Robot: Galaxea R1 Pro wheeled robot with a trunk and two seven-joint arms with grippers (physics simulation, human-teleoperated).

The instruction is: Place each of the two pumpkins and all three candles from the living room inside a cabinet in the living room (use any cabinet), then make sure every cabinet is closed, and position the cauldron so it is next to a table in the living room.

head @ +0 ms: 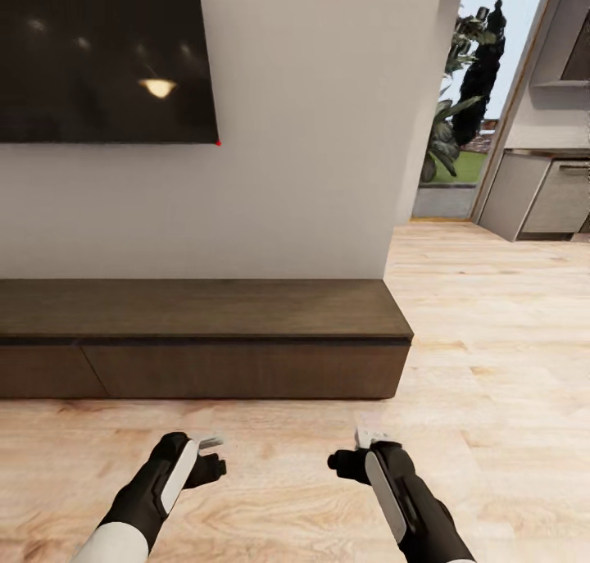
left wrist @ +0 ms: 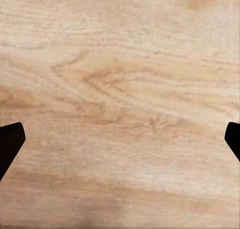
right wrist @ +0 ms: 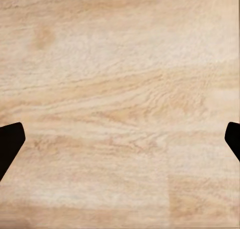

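The long, low dark brown cabinet (head: 205,338) runs along the white wall ahead, its drawer fronts shut and its flat top bare. Both arms hang low in front of it over the wooden floor. My left gripper (head: 215,458) is open with nothing in it, and in the left wrist view its dark fingertips (left wrist: 10,141) stand far apart over bare floorboards. My right gripper (head: 354,452) is open too and holds nothing; its fingertips (right wrist: 10,141) frame only floor. Pumpkins, candles and cauldron are out of view.
A large dark TV screen (head: 102,55) hangs on the wall above the cabinet. To the right the wall ends at a corner (head: 393,243), with open wooden floor (head: 492,342) leading to grey kitchen units (head: 541,194) and a window with plants (head: 459,96).
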